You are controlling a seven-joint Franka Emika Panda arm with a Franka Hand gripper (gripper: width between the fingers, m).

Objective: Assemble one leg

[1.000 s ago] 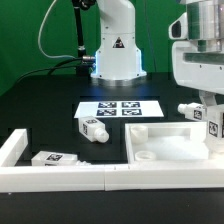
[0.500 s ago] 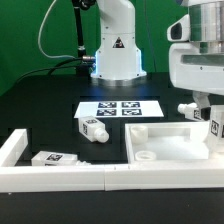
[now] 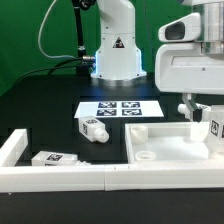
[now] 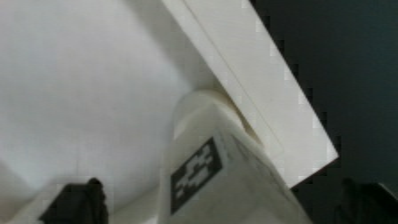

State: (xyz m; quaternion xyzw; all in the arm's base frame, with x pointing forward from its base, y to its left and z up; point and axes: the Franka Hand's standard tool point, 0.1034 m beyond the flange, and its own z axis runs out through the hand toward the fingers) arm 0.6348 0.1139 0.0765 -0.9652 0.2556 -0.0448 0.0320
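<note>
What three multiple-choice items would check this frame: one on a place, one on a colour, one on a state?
1. Where does the marker board lie?
A. just in front of the robot's base
B. on a shelf
C. leaning against the backdrop

2. What colour is the table?
A. red
B. black
C. yellow

3. How is the leg beside the marker board placed?
A. standing upright
B. hanging in the air
C. lying loose on the table

Key: 1 A, the board lies flat on the table before the base. 2 B, the bare surface shows black. 3 C, the leg rests on its side on the table.
</note>
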